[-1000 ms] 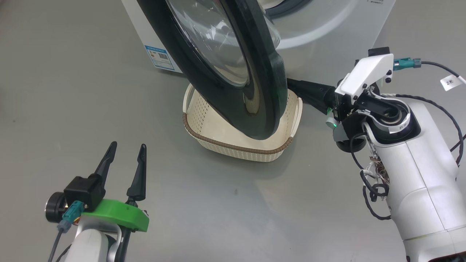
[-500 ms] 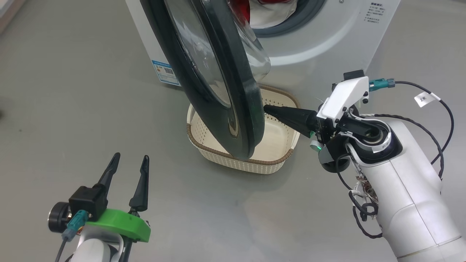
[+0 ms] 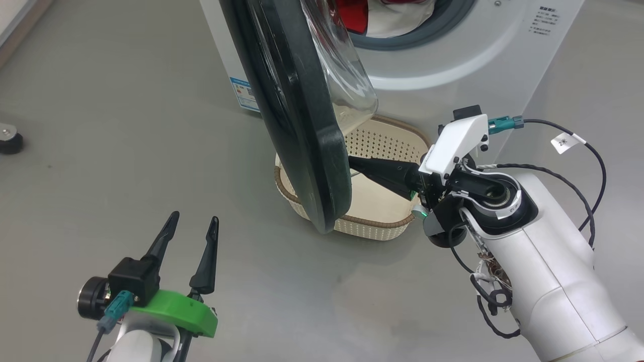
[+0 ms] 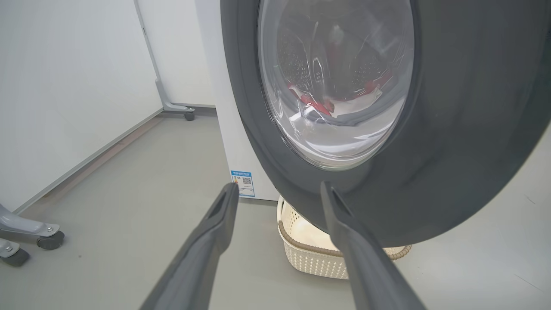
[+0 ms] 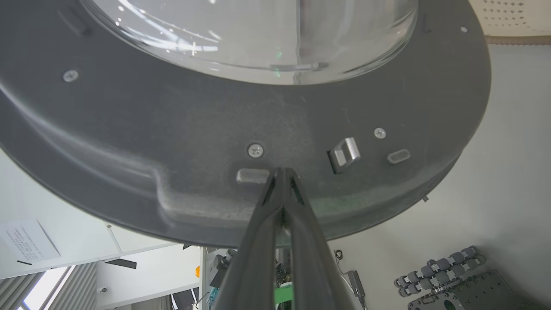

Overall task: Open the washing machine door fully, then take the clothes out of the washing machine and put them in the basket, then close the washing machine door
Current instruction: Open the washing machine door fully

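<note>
The washing machine [image 3: 453,65] stands at the top with red and white clothes [image 3: 352,12] in its drum. Its door [image 3: 302,125] hangs part open, edge-on in the head view, over the cream basket [image 3: 372,223] on the floor. My right gripper [image 3: 350,162] is shut, and its tips touch the door's inner black face [image 5: 172,129] near a latch, as the right wrist view [image 5: 282,172] shows. My left gripper [image 3: 194,217] is open and empty at the lower left, well short of the door. Its wrist view [image 4: 279,186] faces the door's outer side [image 4: 452,129], with clothes [image 4: 318,103] seen through the glass and the basket [image 4: 314,262] below.
Grey floor lies all around. A black caster [image 3: 10,141] sits at the far left, and a wheeled frame [image 4: 49,239] stands by the white wall. A blue sticker [image 3: 245,94] marks the washer's side. My right arm's cables [image 3: 593,166] loop beside the washer.
The door has swung further open, from angled to nearly edge-on, with my shut right gripper following against its inner face. The head camera has shifted, showing more of the drum. My left gripper keeps its pose.
</note>
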Tool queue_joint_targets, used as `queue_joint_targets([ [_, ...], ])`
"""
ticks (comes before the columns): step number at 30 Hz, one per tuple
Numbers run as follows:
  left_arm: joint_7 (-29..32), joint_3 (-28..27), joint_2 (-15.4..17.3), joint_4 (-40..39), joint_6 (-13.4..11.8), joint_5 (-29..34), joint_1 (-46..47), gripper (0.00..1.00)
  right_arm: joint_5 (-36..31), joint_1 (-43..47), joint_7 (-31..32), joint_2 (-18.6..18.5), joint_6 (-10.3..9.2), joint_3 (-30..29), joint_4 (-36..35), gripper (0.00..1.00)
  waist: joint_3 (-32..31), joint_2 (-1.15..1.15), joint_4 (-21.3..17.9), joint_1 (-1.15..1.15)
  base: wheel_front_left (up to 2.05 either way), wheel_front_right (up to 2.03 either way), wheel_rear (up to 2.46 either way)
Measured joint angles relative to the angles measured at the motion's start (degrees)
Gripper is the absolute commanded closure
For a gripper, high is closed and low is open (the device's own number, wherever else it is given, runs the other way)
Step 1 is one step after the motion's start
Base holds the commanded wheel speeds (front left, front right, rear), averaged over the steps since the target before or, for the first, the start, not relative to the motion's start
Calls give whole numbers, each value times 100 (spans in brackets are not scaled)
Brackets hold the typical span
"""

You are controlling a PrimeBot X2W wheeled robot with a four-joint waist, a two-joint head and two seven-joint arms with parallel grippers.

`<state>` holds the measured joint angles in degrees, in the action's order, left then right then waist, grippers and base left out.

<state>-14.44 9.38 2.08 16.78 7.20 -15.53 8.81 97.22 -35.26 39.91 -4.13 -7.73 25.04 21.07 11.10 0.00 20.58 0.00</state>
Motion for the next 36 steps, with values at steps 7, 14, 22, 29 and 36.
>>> queue_joint_targets([
  [7, 0, 26, 0, 10, 0, 0, -10, 0, 130, 10, -120, -4, 0, 255, 1, 100, -11, 0, 201, 0, 0, 0, 0],
  [14, 0, 67, -1, 33, 0, 0, -34, 0, 304, 12, -191, -2, 0, 474, 13, 100, -41, 0, 386, 0, 0, 0, 0],
  [22, 0, 47, -1, 32, 0, 0, -68, 0, 501, 8, -310, -5, 0, 803, 42, 100, -48, 0, 619, 0, 0, 0, 0],
  [29, 0, 47, -2, 29, 0, 0, -68, 0, 615, -66, -492, -19, 0, 964, 82, 100, -6, 0, 782, 0, 0, 0, 0],
  [36, 0, -64, -11, 26, 0, -1, -92, 0, 820, -145, -571, -11, 1, 1147, 130, 100, 17, 0, 852, 0, 0, 0, 0],
])
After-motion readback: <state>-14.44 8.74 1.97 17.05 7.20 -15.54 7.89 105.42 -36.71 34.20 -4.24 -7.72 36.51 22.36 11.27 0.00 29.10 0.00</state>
